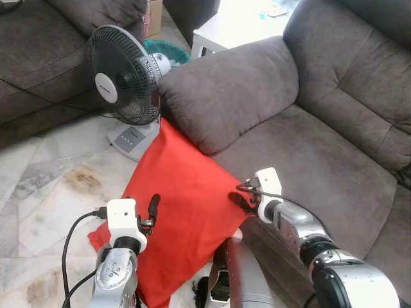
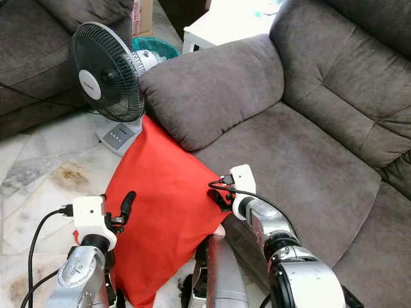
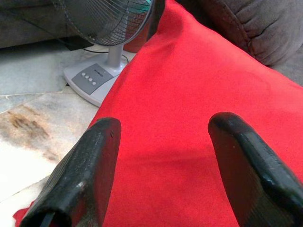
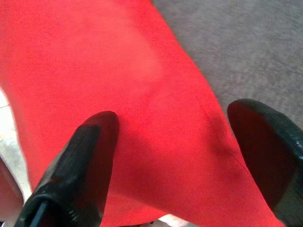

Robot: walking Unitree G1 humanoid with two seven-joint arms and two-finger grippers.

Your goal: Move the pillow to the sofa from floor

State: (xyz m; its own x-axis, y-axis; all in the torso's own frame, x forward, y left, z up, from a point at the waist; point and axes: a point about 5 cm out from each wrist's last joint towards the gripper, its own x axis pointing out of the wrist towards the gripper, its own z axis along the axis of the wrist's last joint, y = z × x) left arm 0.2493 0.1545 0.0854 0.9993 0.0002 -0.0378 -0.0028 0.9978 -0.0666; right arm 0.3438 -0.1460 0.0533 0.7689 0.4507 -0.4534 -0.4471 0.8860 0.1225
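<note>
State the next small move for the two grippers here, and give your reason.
Probably close both on the pillow. The left gripper and right gripper each have open jaws straddling red fabric, the right at the edge by the sofa; nothing is gripped yet, so no lift can start.

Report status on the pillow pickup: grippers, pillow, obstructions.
Left gripper open over red pillow. Right gripper open at its sofa-side edge. Pillow leaning against sofa, not lifted. Fan close beside pillow's top corner.
</note>
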